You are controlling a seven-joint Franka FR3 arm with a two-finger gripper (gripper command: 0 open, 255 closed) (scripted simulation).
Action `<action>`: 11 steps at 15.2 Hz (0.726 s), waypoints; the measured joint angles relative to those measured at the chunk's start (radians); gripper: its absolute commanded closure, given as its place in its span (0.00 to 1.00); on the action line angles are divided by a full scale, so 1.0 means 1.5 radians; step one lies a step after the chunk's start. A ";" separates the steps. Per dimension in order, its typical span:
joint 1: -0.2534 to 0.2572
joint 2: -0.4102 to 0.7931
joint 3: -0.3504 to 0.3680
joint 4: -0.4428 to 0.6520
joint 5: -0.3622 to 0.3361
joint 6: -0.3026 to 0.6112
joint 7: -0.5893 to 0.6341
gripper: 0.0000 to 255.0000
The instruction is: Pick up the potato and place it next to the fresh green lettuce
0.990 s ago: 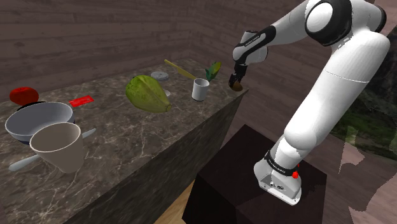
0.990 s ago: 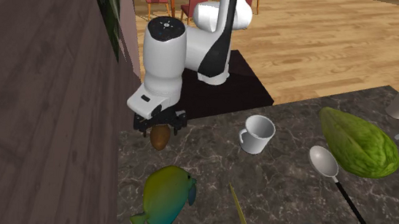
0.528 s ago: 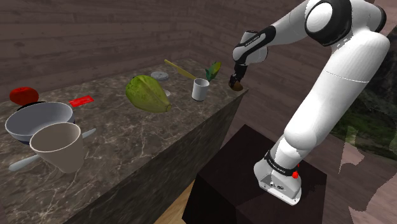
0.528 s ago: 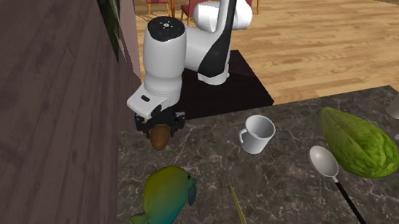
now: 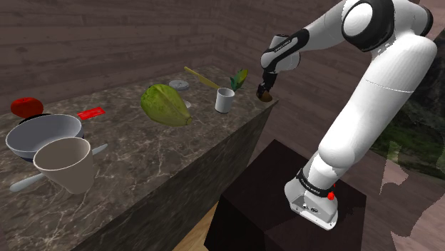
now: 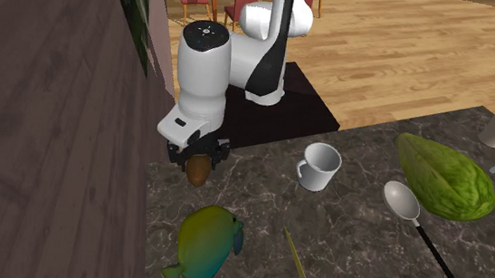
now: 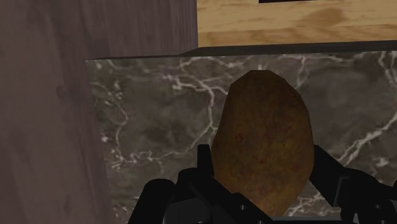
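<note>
Second exterior view: gripper [image 6: 198, 154] clamped on potato [image 6: 199, 171], long axis along fingers; lettuce [image 6: 442, 176] well apart at 3 o'clock, beyond white mug [image 6: 321, 167].

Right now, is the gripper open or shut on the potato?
Shut on it. In the wrist view the gripper has its two black fingers against both sides of the brown potato, no gap showing.

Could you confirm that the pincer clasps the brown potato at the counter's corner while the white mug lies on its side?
Not quite: the white mug stands upright, as the shoulder view shows. The pincer does clasp the brown potato at the corner of the counter.
</note>
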 measured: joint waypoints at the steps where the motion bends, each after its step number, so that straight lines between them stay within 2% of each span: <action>1: 0.000 -0.004 0.000 0.001 -0.002 -0.004 0.000 1.00; 11: 0.005 -0.056 -0.001 0.037 -0.022 -0.090 0.008 1.00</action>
